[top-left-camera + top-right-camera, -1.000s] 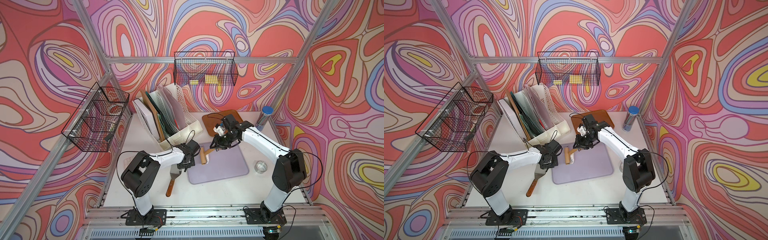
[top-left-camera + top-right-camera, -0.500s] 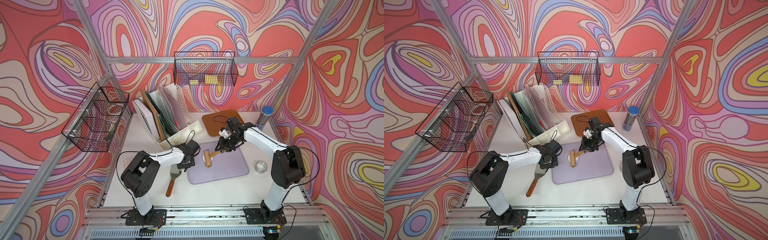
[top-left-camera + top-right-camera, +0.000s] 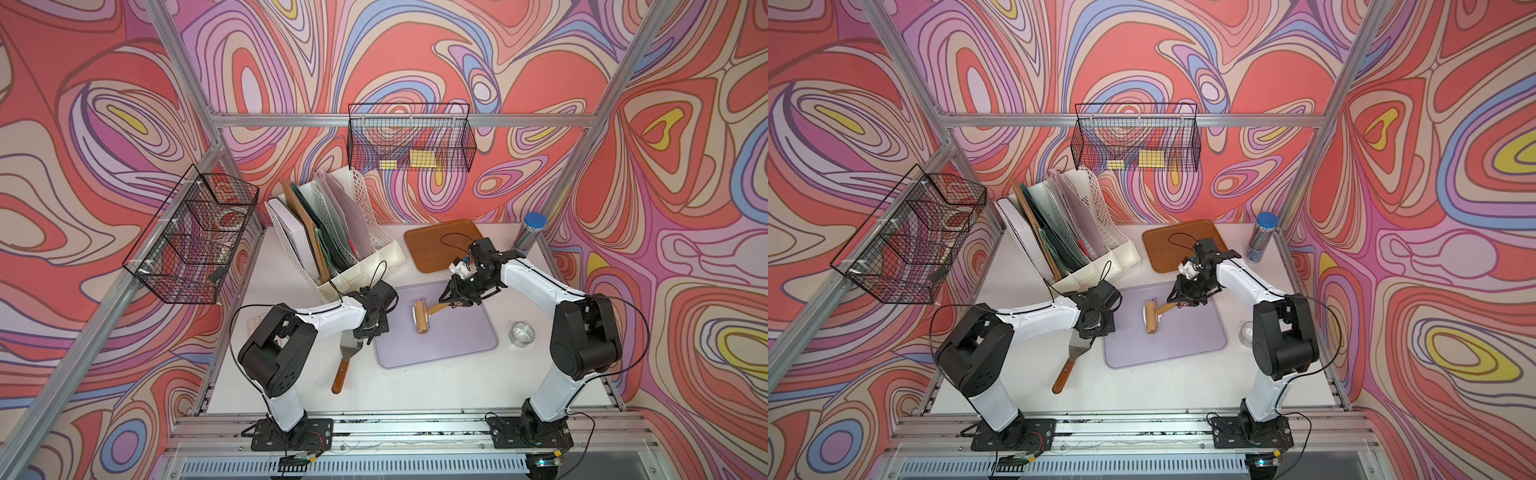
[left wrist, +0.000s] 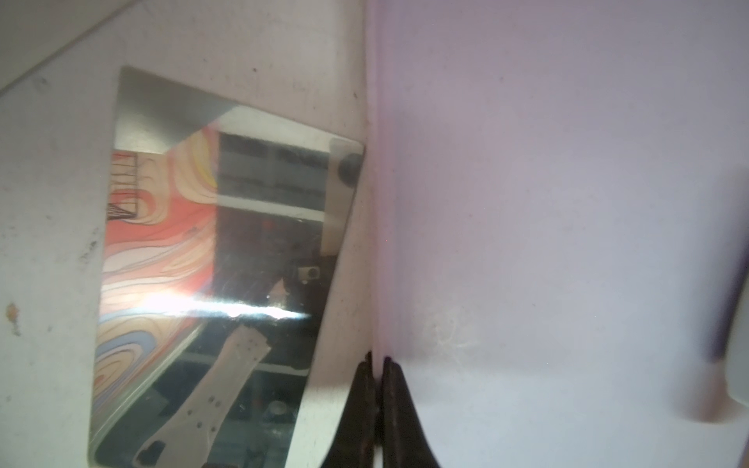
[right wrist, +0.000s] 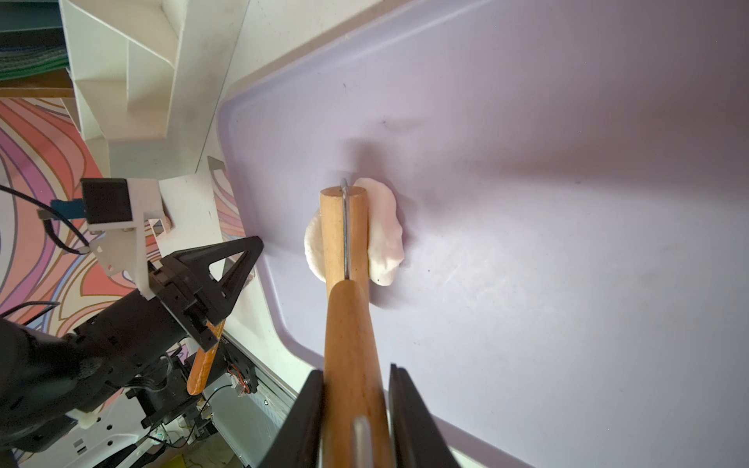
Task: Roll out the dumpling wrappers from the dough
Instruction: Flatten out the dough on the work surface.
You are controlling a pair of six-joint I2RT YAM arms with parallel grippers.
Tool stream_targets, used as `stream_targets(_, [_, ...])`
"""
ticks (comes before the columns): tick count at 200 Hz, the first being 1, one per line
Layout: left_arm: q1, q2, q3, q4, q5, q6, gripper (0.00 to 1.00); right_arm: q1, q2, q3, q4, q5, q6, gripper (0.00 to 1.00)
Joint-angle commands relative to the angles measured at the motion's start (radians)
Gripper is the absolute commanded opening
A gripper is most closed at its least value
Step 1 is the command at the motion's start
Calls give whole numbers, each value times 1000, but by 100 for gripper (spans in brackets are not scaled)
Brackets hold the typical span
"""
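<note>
A flattened white piece of dough lies on the purple mat, under the barrel of a wooden roller. My right gripper is shut on the roller's handle, behind the barrel. My left gripper is shut at the mat's left edge, with the rim pinched between its tips. No cut round dumpling wrappers are in view.
A metal spatula with a wooden handle lies just left of the mat. A metal ring cutter sits right of the mat. Behind are a brown tray, a white file rack and a blue-capped tube.
My right gripper has carried the roller a little to the right and toward the front, onto the dough on the mat. The left arm has stayed put.
</note>
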Motion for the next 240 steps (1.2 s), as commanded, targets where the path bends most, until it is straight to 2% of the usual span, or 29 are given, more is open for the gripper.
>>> stream_targets(1, [20,2,-41,-111,-48,25,0,-32,96,-68,-164,581,-15,0])
stream_targets(84, [31,-12,-47,-111,-36,30,0,-40,127,-89,-200,808,-14,0])
stream_targets(240, [42,-35,-70,-107,-36,28,0,-110,125,-117,-227,1007,-10,0])
